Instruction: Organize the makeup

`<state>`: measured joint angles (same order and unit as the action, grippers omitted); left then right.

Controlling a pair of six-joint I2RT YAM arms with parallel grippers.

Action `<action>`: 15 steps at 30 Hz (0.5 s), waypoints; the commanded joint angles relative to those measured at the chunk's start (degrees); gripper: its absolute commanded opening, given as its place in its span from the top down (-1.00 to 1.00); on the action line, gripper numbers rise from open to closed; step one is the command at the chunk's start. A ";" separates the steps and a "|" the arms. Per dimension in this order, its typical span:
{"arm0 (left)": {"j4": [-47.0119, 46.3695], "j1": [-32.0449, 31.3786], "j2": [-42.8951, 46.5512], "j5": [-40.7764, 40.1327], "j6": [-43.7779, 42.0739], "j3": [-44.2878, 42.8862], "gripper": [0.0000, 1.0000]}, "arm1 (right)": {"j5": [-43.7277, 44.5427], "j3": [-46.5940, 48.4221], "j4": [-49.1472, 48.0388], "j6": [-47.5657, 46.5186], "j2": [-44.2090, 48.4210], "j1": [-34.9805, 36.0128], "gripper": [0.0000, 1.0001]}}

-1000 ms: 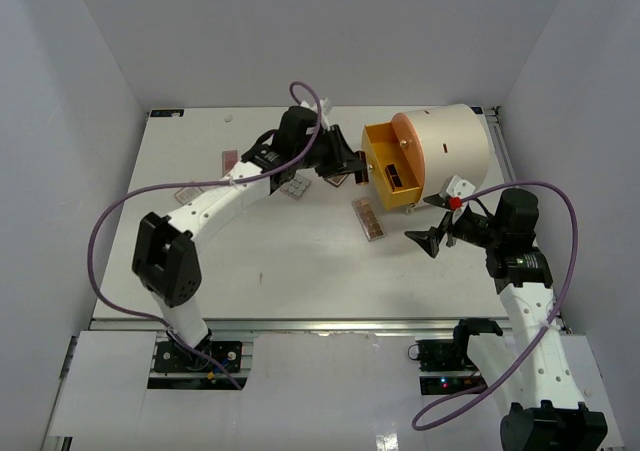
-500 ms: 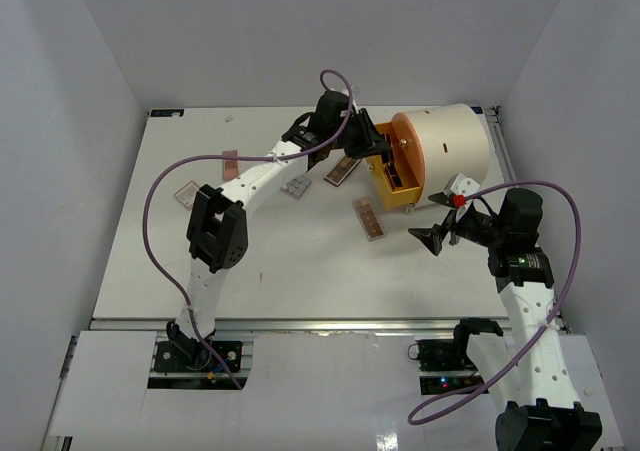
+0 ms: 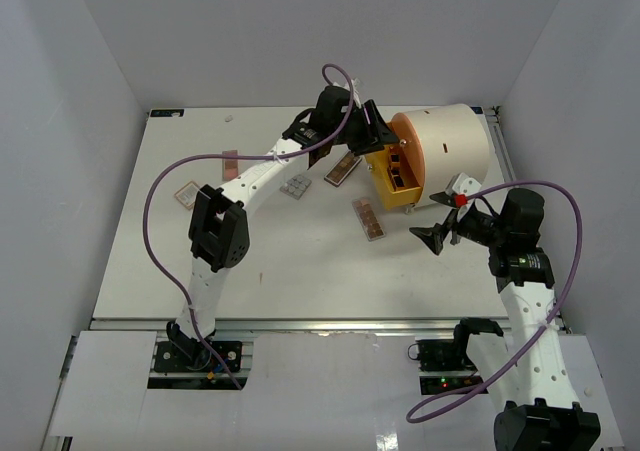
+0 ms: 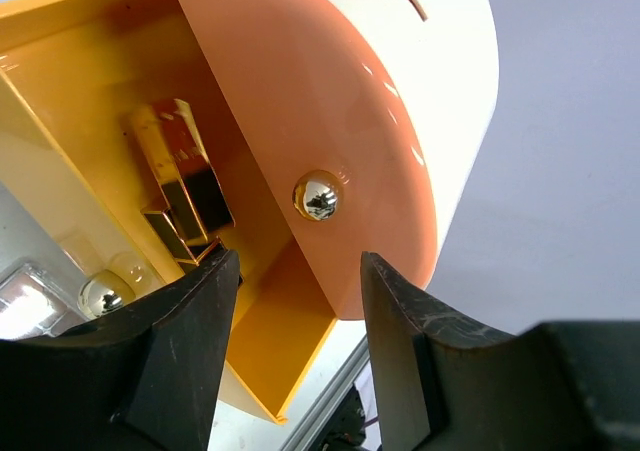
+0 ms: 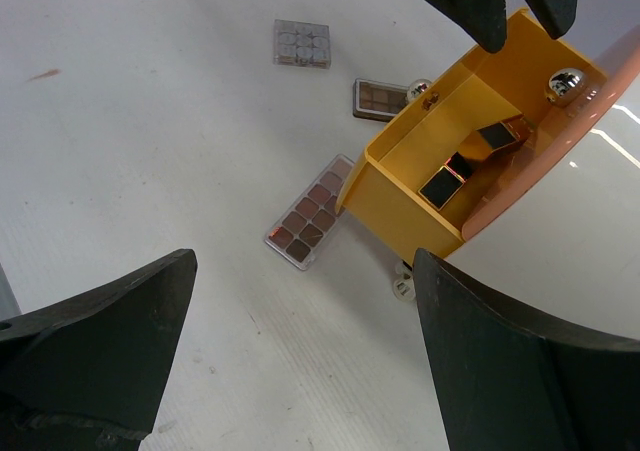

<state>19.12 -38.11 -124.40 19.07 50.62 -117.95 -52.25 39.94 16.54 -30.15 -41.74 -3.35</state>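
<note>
My left gripper [image 3: 374,133] is open and empty, its jaws over the open yellow drawer [image 3: 386,183] of the cream cylinder. In the left wrist view the left gripper [image 4: 298,271] frames the drawer wall and the orange front [image 4: 300,101]. Black-and-gold lipstick tubes [image 4: 185,186] lie in the drawer and also show in the right wrist view [image 5: 447,183]. A brown palette [image 3: 369,218] lies in front of the drawer. Another brown palette [image 3: 342,170] and a grey square palette [image 3: 295,185] lie to its left. My right gripper [image 3: 437,219] is open wide and empty above the table [image 5: 300,271].
The cream cylinder [image 3: 455,151] stands at the back right. A pink palette [image 3: 230,160] and another small palette [image 3: 187,192] lie at the left. A chrome knob [image 4: 316,195] sits on the orange front. Grey walls enclose the table.
</note>
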 commanded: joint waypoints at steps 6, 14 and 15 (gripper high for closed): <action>-6.39 0.39 16.55 -2.43 -7.83 12.91 -0.19 | -0.53 -0.07 -3.57 4.24 -0.42 -2.77 -0.90; -25.17 6.11 41.21 -0.71 -5.77 53.47 -0.14 | -2.94 4.18 -6.96 15.57 -5.74 -5.89 -0.92; -27.16 7.45 41.78 1.18 -4.86 55.47 -0.13 | -2.94 6.16 -7.05 17.68 -6.65 -6.02 -0.92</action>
<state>4.71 -35.20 -89.37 17.12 44.24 -73.42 -53.49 40.21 13.20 -22.10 -44.71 -8.42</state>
